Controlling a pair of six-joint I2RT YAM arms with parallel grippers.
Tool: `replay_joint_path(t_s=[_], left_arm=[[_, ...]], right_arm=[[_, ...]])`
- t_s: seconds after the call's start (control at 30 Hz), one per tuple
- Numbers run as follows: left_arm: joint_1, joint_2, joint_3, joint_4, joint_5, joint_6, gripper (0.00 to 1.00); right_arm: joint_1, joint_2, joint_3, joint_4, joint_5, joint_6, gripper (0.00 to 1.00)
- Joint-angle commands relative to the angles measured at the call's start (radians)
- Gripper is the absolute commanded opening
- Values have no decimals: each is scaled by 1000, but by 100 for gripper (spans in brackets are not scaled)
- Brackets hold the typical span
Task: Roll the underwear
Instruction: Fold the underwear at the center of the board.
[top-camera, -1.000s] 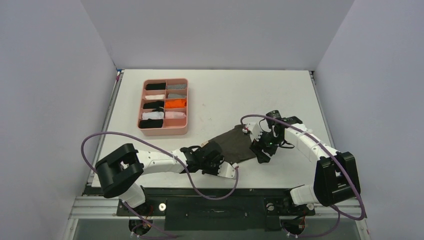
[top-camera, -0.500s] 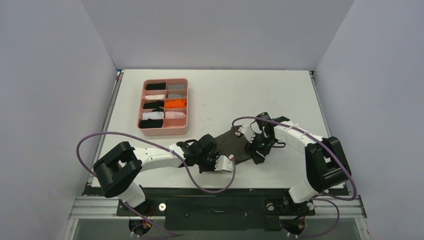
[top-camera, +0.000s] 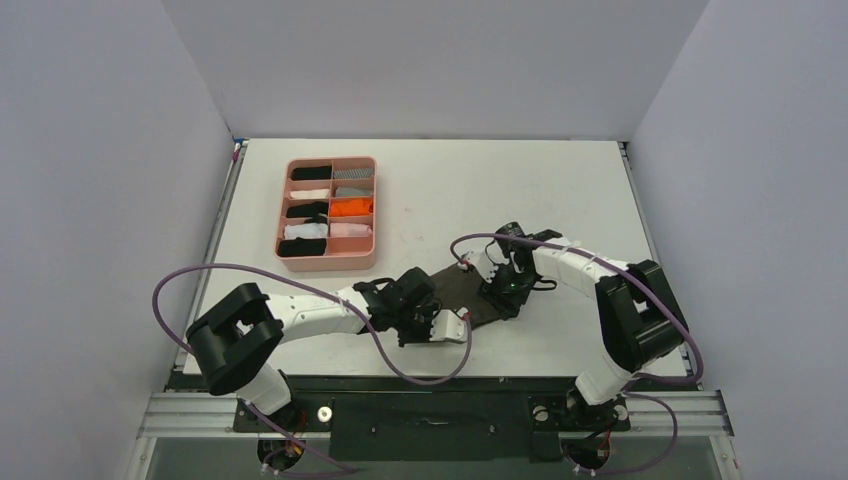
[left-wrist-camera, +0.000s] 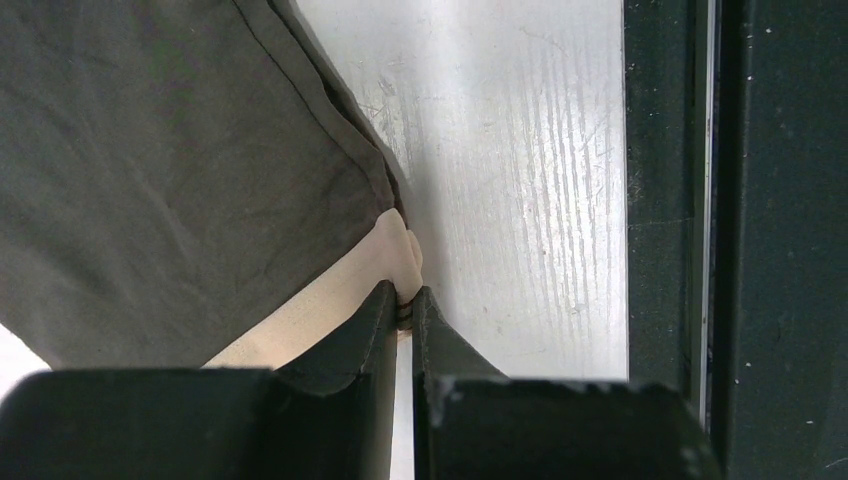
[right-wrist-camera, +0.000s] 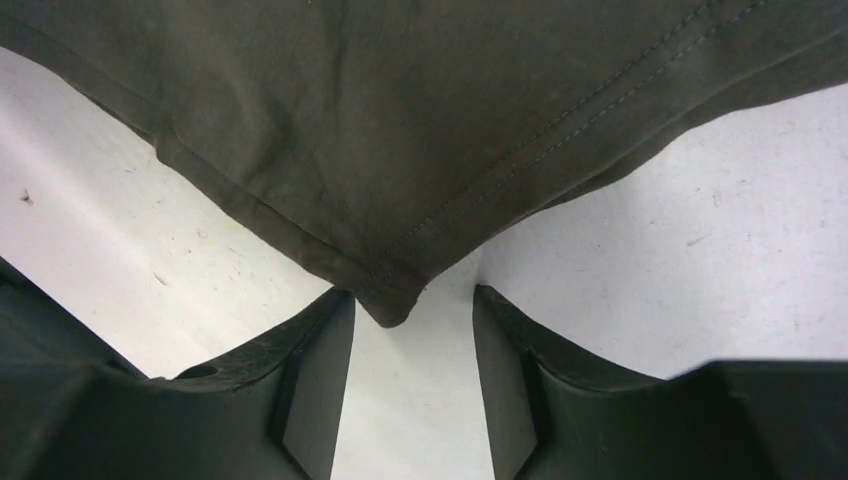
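Observation:
The underwear (top-camera: 463, 292) is a dark grey-brown cloth lying flat on the white table between my two grippers. My left gripper (top-camera: 432, 322) is shut on a corner of its beige waistband (left-wrist-camera: 340, 310), near the table's front edge; the jaws pinch the folded band (left-wrist-camera: 404, 297). My right gripper (top-camera: 503, 292) is open at the cloth's right end. In the right wrist view a stitched corner of the cloth (right-wrist-camera: 390, 300) lies at the mouth of the open jaws (right-wrist-camera: 412, 300), not gripped.
A pink tray (top-camera: 327, 262) with several small rolled cloths stands at the left middle of the table. The black frame at the table's front edge (left-wrist-camera: 740, 240) is close to my left gripper. Purple cables loop off both arms.
The right gripper moved left. The right gripper now sits at the cloth's right corner, open.

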Motion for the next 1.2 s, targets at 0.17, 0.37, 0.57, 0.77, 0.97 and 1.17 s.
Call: replay_joint_path(t_s=[0.17, 0.37, 0.57, 0.77, 0.97, 1.17], left_arm=[[10, -6, 45, -20, 42, -17, 0], [19, -1, 53, -21, 50, -28, 0], [37, -8, 55, -34, 85, -47, 0], [60, -25, 72, -80, 153, -57, 0], [117, -49, 88, -123, 259, -88, 0], [244, -52, 113, -139, 400, -160, 0]], right_arm=[[31, 15, 12, -25, -24, -7, 23], [38, 7, 9, -40, -21, -11, 13], [37, -14, 43, -83, -44, -2, 0], [34, -32, 86, -171, -82, 1, 0], [6, -45, 137, -239, -91, 28, 0], [-32, -15, 237, -308, -125, 70, 0]])
